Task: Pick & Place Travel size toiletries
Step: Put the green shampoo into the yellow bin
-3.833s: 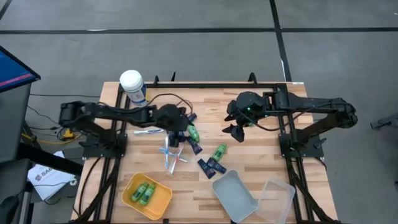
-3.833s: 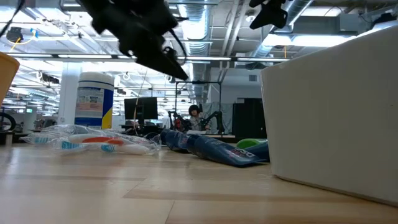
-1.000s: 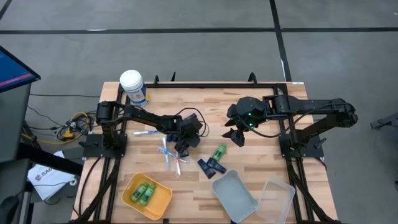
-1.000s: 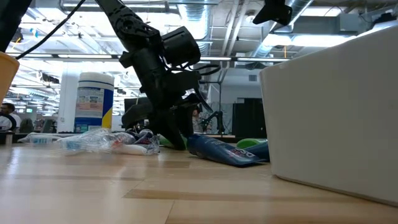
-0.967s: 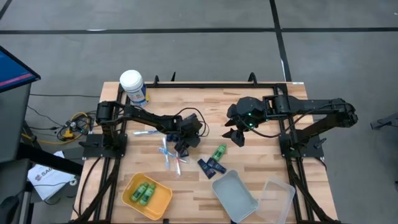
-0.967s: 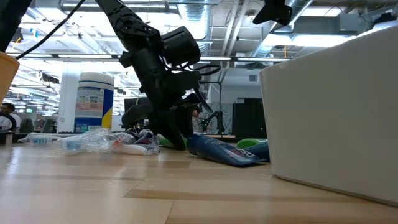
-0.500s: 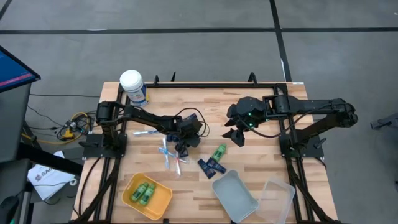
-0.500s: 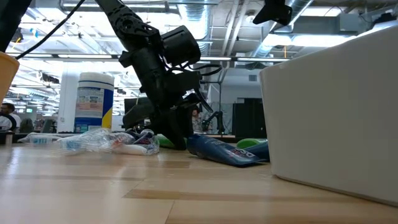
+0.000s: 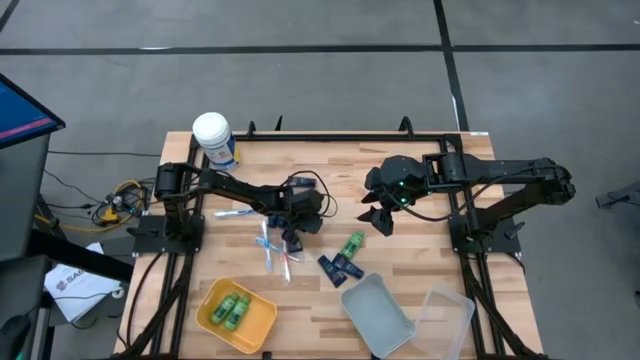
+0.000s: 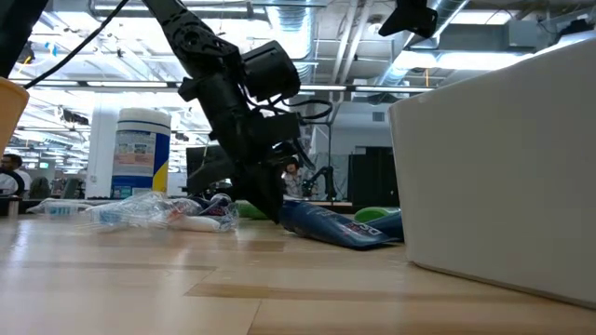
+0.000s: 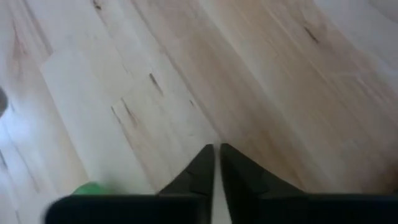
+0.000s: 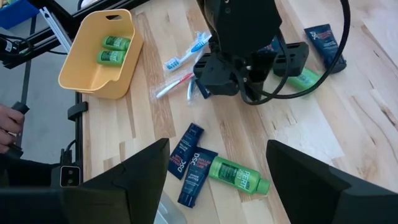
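Note:
Travel size toiletries lie in the middle of the wooden table: wrapped toothbrushes point(image 9: 274, 250), dark flat tubes point(image 9: 340, 268) and a green bottle point(image 9: 351, 244). My left gripper point(image 9: 293, 238) is down among them, shut, its tips point(image 11: 216, 163) over bare wood. Another green bottle point(image 12: 303, 78) lies close beside its fingers and shows at the edge of the left wrist view point(image 11: 87, 188). My right gripper point(image 9: 378, 215) hangs open well above the table, right of the pile, with nothing between its fingers point(image 12: 217, 144). My left gripper slants down from the table's left. Nothing shows between its shut fingertips point(image 11: 202, 165) in its wrist view. The green bottle lies beside the fingers; I cannot tell whether they touch it or the table.
A yellow bin point(image 9: 258, 325) at the near left holds two green bottles. A grey container point(image 9: 378, 315) and its clear lid point(image 9: 445, 310) sit at the near right. A white-lidded canister point(image 9: 212, 135) stands at the far left corner.
My left gripper has come down and shut, low among the toiletries, and its wrist has rolled a little. No item shows between its fingertips. The right arm has kept still.

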You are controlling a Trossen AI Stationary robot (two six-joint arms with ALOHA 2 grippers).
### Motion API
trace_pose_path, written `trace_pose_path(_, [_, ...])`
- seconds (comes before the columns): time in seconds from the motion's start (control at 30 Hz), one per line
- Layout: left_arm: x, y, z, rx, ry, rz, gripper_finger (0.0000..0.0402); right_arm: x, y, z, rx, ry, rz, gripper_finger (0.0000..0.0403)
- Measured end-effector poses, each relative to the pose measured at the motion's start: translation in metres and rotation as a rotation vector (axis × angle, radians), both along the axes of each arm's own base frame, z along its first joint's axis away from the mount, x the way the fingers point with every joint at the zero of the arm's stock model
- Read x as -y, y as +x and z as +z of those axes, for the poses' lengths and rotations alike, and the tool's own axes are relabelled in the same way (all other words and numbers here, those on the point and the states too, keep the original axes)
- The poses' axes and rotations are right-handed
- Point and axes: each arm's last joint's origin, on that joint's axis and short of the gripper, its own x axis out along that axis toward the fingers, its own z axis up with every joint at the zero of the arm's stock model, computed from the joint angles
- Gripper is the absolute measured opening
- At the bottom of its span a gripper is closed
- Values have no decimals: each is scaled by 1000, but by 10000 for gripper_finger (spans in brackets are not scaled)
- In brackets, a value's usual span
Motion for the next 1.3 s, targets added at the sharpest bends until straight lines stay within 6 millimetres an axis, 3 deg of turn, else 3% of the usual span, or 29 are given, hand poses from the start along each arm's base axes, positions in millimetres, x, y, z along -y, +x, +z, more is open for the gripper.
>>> trace_pose_path(0.13, [1, -1, 15, 58, -24, 47, 5, 0, 0, 0, 0, 0, 0, 260])
trace_pose_path(0.27, [-3, -2, 54, 245, -42, 277, 20, 0, 0, 0, -3, 0, 0, 260])
trace_pose_path(0.4, [-23, -15, 87, 371, -150, 445, 47, 0, 0, 0, 2, -4, 4, 260])
trace_pose_path(0.5, [-42, -23, 96, 391, -227, 480, 81, 0, 0, 0, 4, -5, 5, 260])
trace_pose_path(0.67, [-68, -31, 87, 339, -296, 500, 151, 0, 0, 0, 2, -5, 5, 260])
trace_pose_path(0.83, [-63, -23, 64, 242, -299, 305, 201, -2, 0, 0, 1, -5, 12, 260])
trace_pose_path(1.03, [-45, -12, 37, 143, -199, 155, 206, -5, -1, 0, -4, -5, 23, 260])
trace_pose_path(1.3, [-44, -9, 17, 72, -126, 191, 204, -7, -1, 0, -6, -5, 31, 260])
